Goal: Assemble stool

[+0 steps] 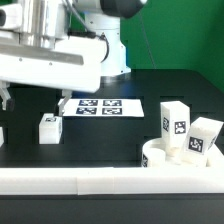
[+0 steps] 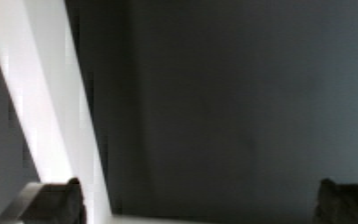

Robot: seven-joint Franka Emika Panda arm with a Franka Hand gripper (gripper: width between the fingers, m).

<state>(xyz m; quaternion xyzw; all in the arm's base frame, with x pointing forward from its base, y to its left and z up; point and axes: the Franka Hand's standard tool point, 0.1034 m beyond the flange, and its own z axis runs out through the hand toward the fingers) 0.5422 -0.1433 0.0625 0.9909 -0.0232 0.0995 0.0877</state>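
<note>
The stool's round white seat [image 1: 160, 157] lies at the exterior view's right, just behind the long white bar. Two white tagged legs stand by it: one upright [image 1: 176, 120], one tilted at the seat's right side [image 1: 205, 138]. A third leg [image 1: 48, 127] lies alone on the black table at the exterior view's left. My gripper [image 1: 33, 101] hangs above and a little behind that lone leg, open and apart from it. In the wrist view the gripper [image 2: 202, 205] is open, with mostly dark table between the fingertips [image 2: 55, 200]. The edge of a white part shows at the bottom of that view.
The marker board [image 1: 100, 105] lies flat mid-table behind the lone leg. A long white bar [image 1: 100, 181] edges the table's front. A white strip [image 2: 51, 110] runs past one fingertip in the wrist view. A small white object [image 1: 2, 135] peeks in at the exterior view's left edge.
</note>
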